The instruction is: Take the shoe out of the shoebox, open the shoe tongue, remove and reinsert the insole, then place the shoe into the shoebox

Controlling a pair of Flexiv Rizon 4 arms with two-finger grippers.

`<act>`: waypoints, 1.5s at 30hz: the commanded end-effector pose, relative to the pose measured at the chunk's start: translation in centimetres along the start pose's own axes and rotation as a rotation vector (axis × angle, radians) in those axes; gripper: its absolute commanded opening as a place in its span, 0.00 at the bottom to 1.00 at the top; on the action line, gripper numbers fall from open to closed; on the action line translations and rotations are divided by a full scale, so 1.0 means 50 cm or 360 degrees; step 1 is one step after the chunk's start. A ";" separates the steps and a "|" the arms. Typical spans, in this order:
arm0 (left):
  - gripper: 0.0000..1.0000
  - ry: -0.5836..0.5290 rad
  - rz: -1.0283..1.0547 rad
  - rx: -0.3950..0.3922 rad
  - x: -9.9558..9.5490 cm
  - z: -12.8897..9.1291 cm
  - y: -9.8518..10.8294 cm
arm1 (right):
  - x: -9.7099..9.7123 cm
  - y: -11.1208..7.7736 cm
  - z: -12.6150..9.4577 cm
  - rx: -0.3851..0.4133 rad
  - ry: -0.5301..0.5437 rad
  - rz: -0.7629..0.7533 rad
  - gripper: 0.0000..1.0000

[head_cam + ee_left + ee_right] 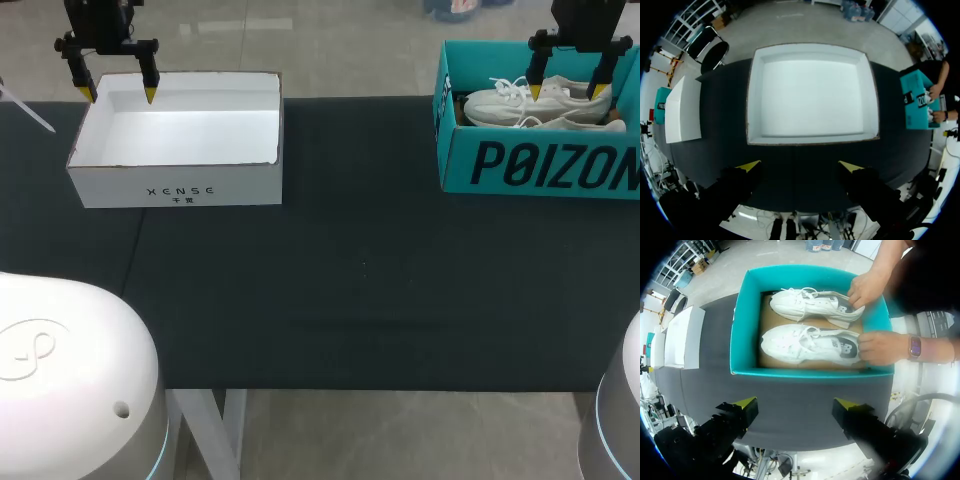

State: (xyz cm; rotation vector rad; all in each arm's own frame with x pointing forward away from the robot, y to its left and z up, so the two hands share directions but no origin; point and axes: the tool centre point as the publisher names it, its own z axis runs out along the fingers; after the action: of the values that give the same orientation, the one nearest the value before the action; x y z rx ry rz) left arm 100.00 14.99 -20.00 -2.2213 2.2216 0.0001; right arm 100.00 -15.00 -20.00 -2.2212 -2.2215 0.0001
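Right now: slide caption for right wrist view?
Open right gripper faces teal shoebox holding two white shoes, a person's hands on them.

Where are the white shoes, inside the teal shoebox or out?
Inside: both white shoes lie side by side within the open teal shoebox.

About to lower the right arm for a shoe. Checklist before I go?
1. Right hand open: ok, fingers apart, above the teal shoebox.
2. Shoes present: ok, two white shoes lie side by side inside.
3. Box free of obstruction: not ok, a person's hands rest on both shoes.
4. Left hand out of the way: ok, open, at the white box.
5. Insole seated: cannot tell.
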 end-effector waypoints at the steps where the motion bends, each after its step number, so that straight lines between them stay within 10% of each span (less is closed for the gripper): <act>1: 1.00 0.0000 0.0000 0.0000 0.000 0.000 0.000 | 0.000 0.000 0.000 0.0000 0.0000 0.0000 1.00; 21: 1.00 0.0000 0.0000 0.0000 0.000 0.000 0.000 | 0.000 0.000 0.000 0.0000 0.0000 0.0000 1.00; 45: 1.00 0.0000 0.0000 0.0000 0.000 0.000 0.000 | -0.267 0.146 0.174 -0.0142 -0.0232 0.0434 1.00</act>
State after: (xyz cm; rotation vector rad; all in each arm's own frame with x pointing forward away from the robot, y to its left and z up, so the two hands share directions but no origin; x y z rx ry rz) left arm 99.99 15.01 -19.99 -2.2215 2.2213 -0.0001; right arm 105.46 -27.38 -27.22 -2.6601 -2.0157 0.0495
